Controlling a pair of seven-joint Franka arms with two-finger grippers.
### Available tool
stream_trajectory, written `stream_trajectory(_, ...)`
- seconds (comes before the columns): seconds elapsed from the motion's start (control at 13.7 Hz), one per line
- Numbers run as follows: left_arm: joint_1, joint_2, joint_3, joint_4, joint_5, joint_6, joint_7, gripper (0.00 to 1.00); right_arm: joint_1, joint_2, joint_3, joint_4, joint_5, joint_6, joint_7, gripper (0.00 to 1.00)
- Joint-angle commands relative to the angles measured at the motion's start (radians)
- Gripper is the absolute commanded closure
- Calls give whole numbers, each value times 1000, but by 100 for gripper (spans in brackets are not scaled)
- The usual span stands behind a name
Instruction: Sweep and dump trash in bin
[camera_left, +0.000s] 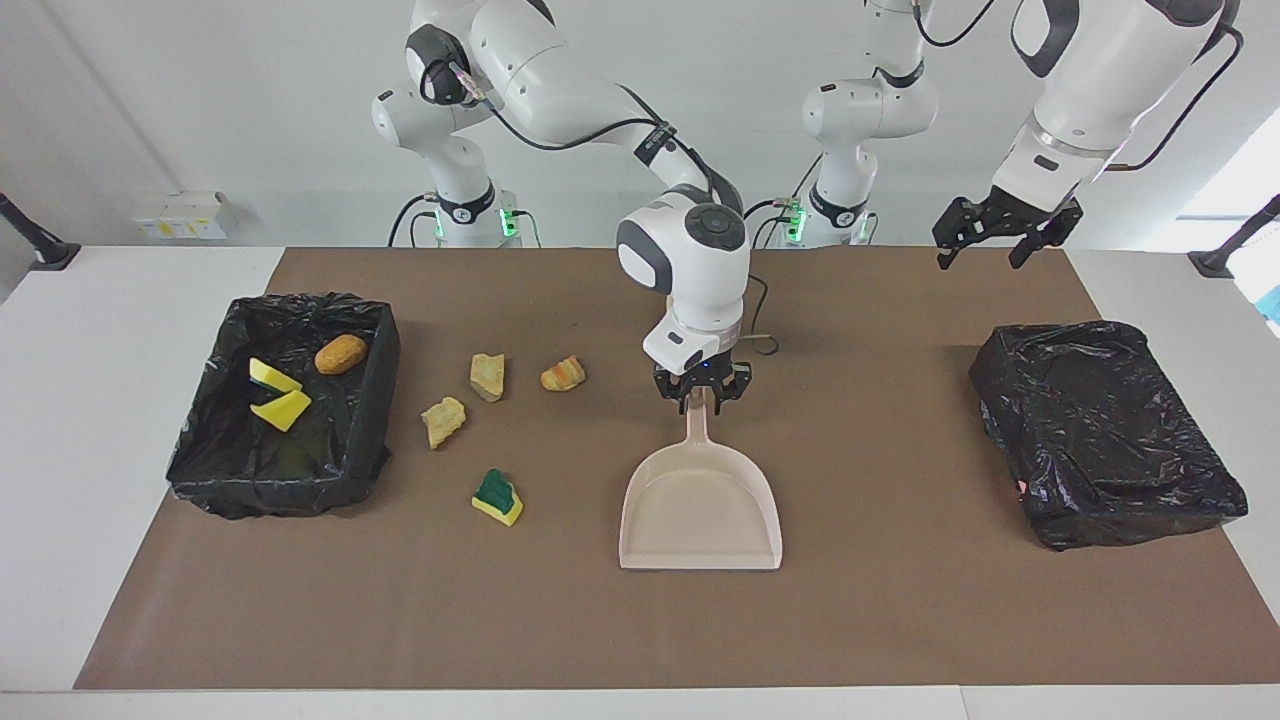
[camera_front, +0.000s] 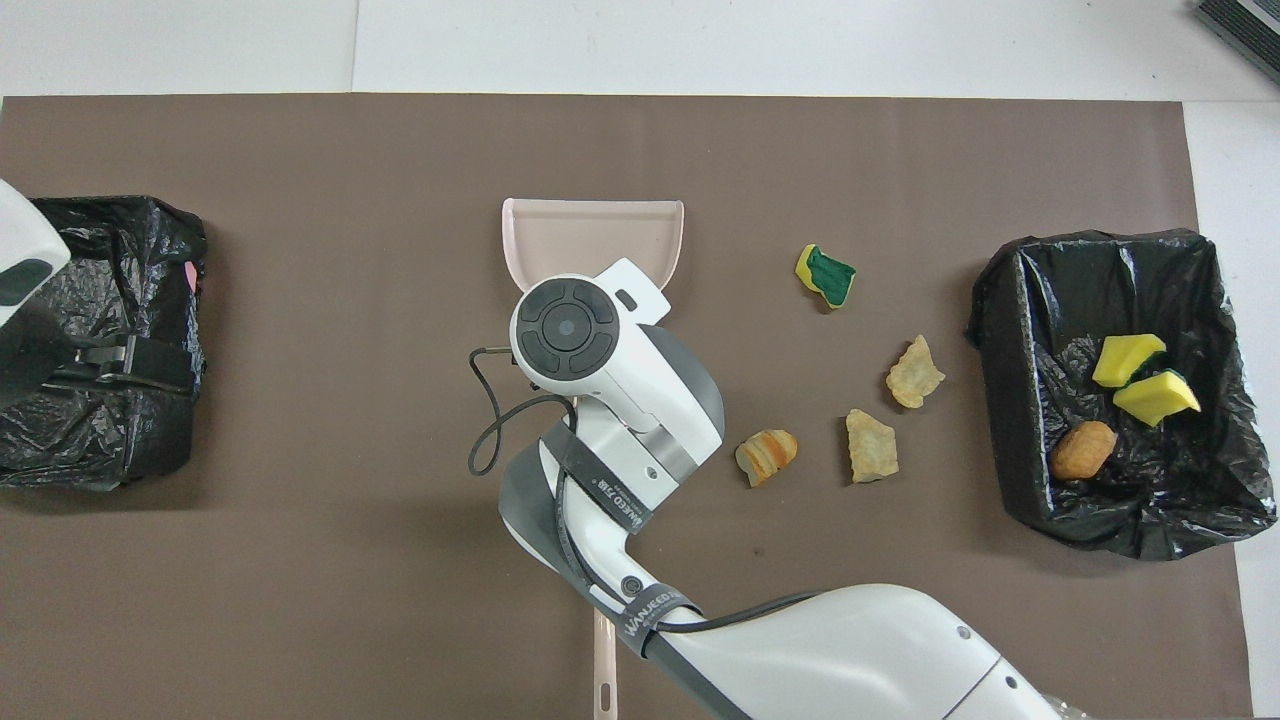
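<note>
Three pieces of trash are lying in the bin; four are waiting on the mat, at nine to ten o'clock from the dustpan in the facing view. Sweeping is apparently not finished. Right gripper is sitting at the dustpan's handle; I cannot tell whether it is clamping it. Left gripper is hanging open, empty, waiting

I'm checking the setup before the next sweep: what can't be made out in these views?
- Brush: overhead view, only its handle end shows, the right arm covers the rest; facing view, that arm hides it all.
- Right gripper, its hold on the dustpan handle: overhead view, its own wrist covers it; facing view, too small to tell.
- Bin at the left arm's end: black bag covers it in both views, contents unseen.
</note>
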Motion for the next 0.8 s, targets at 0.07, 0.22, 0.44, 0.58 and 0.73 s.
stream_trajectory(0.07, 4, -21, -3, -22, 10, -5, 13, 0, 3, -157, 5, -147, -9, 3, 61, 0)
stream_trajectory(0.22, 5, -21, -3, -22, 8, 2, 11, 0, 0, -272, 6, -261, 20, 1, 46, 0)
stream_trajectory(0.44, 2, -11, -3, -11, 7, 50, 3, 0, -3, -444, 6, -443, 79, 1, 20, 0)
stream_trajectory(0.58, -4, 8, -5, -8, 7, 129, -1, 0, 0, -552, 6, -568, 109, 4, 1, 0)
stream_trajectory(0.73, -4, 47, -15, 12, 5, 176, -1, 0, 23, -629, 6, -687, 158, 18, 1, 0)
